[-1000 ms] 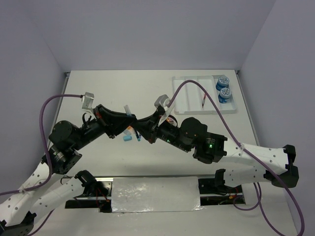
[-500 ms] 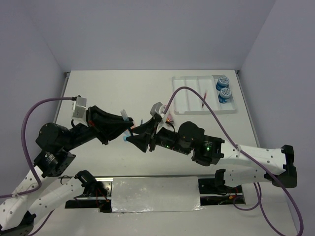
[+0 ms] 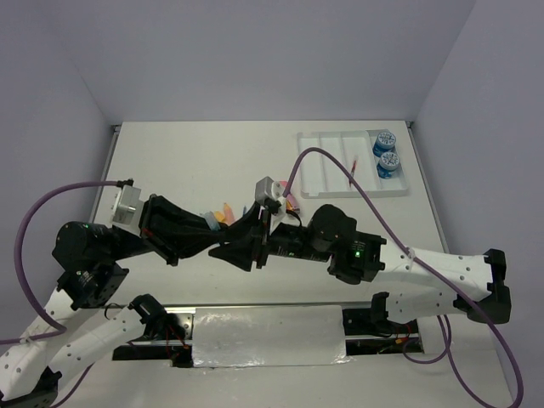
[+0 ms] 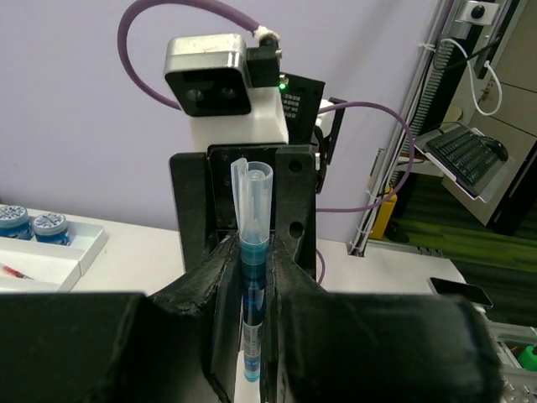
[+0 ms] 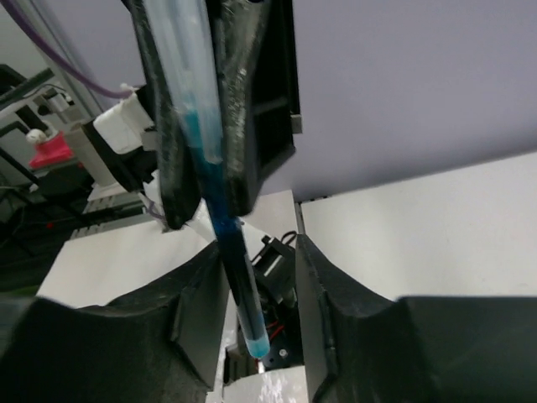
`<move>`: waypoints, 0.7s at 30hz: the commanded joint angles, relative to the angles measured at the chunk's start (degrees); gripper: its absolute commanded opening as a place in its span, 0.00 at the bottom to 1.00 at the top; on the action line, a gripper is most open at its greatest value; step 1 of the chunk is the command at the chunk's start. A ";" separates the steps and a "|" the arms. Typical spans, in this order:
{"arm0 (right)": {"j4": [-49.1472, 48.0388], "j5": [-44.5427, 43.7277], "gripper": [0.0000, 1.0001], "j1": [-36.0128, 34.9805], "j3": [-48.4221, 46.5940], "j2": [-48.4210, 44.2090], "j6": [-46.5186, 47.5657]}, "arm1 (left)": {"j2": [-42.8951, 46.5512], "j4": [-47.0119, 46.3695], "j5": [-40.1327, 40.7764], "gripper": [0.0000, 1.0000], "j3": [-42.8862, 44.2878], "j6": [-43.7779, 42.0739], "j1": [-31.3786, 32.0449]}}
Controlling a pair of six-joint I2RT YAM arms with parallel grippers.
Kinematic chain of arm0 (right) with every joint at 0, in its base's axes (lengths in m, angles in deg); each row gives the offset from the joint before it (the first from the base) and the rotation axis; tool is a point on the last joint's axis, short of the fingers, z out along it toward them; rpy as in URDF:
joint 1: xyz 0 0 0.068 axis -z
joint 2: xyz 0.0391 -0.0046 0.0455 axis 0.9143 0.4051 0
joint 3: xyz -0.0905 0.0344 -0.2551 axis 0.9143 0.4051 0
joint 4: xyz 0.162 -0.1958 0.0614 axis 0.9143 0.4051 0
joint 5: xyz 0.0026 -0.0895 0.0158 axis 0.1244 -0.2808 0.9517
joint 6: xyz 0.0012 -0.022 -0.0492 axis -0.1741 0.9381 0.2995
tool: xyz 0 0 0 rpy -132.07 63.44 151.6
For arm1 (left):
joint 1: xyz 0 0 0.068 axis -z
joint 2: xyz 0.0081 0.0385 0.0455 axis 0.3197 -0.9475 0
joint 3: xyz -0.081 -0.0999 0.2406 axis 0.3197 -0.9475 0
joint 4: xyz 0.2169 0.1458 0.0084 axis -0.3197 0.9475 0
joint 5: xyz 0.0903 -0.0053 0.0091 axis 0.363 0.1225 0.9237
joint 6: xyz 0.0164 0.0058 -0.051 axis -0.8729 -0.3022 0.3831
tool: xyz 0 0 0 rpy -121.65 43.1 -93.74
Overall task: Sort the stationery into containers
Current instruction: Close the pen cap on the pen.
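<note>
A blue pen with a clear cap stands between the fingers of my left gripper, which is shut on it. In the right wrist view the pen hangs down between the spread fingers of my right gripper, with a gap on its right side. From above, the left gripper and the right gripper meet tip to tip above the table's near middle, and the pen's clear cap shows at the left gripper's fingertips. The white tray at the back right holds two blue rolls and a red pen.
An orange marker and a light-blue one lie on the table just behind the joined grippers. A small pink item shows by the right wrist. Purple cables loop over the tray and the left side.
Both grippers have moved left and toward the near edge, still tip to tip. The right gripper has gone from shut to open, while the left keeps hold of the blue pen.
</note>
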 commanded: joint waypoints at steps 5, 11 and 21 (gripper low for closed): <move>-4.23 1.33 0.13 0.56 -4.56 1.54 -0.01 | 0.49 0.59 0.77 0.00 1.12 -1.46 0.22; -3.09 0.98 0.00 0.65 -3.68 1.80 0.60 | 0.40 6.31 7.97 0.57 2.88 -4.18 0.13; -1.15 -0.78 0.00 1.00 -0.87 0.75 0.87 | -1.53 16.23 16.94 0.97 12.63 -10.33 0.22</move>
